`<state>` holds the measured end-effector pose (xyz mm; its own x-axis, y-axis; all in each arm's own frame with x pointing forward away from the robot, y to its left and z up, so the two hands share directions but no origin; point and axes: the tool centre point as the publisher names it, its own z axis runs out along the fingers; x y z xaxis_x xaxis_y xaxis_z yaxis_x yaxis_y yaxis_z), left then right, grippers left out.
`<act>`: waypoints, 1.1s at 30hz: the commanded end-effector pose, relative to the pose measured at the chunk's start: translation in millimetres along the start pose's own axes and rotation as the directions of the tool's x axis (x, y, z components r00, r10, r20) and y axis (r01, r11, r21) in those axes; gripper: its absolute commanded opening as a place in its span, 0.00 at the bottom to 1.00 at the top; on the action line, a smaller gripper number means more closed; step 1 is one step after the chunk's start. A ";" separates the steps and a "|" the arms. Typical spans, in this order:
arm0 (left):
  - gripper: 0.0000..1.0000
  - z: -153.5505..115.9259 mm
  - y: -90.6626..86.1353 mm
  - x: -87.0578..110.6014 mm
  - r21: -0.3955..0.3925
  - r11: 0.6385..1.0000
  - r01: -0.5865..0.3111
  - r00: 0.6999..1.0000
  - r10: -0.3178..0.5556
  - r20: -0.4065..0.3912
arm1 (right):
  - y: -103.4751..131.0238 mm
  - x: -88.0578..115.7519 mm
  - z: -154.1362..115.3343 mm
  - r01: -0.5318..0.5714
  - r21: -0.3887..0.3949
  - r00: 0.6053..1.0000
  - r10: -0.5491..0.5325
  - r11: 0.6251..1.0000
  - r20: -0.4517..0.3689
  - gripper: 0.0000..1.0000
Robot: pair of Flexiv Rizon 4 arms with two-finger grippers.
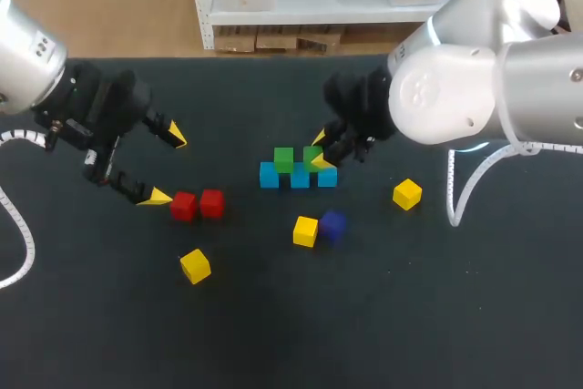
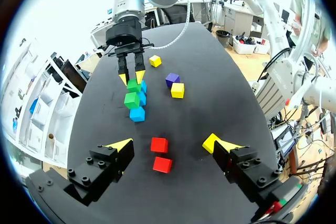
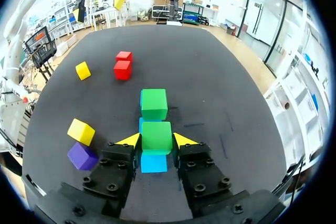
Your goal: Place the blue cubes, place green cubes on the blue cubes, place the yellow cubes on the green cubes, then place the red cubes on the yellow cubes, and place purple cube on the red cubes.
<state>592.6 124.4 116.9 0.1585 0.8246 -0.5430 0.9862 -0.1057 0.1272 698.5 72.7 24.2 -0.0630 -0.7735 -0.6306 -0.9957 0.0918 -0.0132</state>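
right end effector (image 3: 156, 141) closed on green cube (image 3: 156, 136), seated on row of 3 blue cubes (image 1: 269, 176) beside 2nd green cube (image 3: 154, 103) | left end effector (image 1: 168, 167) wide open, empty, just beside 2 red cubes (image 1: 184, 206) | 3 yellow cubes (image 1: 305, 230), 1 purple cube (image 1: 333, 223) loose on table (image 1: 437, 316)

Three blue cubes (image 1: 269, 175). Two green cubes (image 1: 283, 159). Three yellow cubes (image 1: 407, 194) in the head view; only two of them showing in the right wrist view. Two red cubes (image 1: 183, 206). One purple cube (image 1: 332, 223). Eleven cubes altogether, in five colours, on a single tabletop (image 1: 474, 316). Two end effectors, the left end effector (image 1: 168, 167) and the right end effector (image 1: 319, 149), with two yellow-tipped fingers apiece, four yellow tips in total.
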 end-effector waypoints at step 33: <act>1.00 -0.3 -1.1 1.5 -0.003 1.000 -0.004 1.000 0.004 0.005 | -1.6 1.1 1.9 -0.007 -0.012 1.000 0.007 1.000 0.004 0.49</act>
<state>592.6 124.4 116.9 0.1585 0.8246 -0.5430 0.9862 -0.1057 0.1272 699.0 73.0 22.1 -0.0697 -0.7716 -0.6323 -0.9958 0.0919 -0.0024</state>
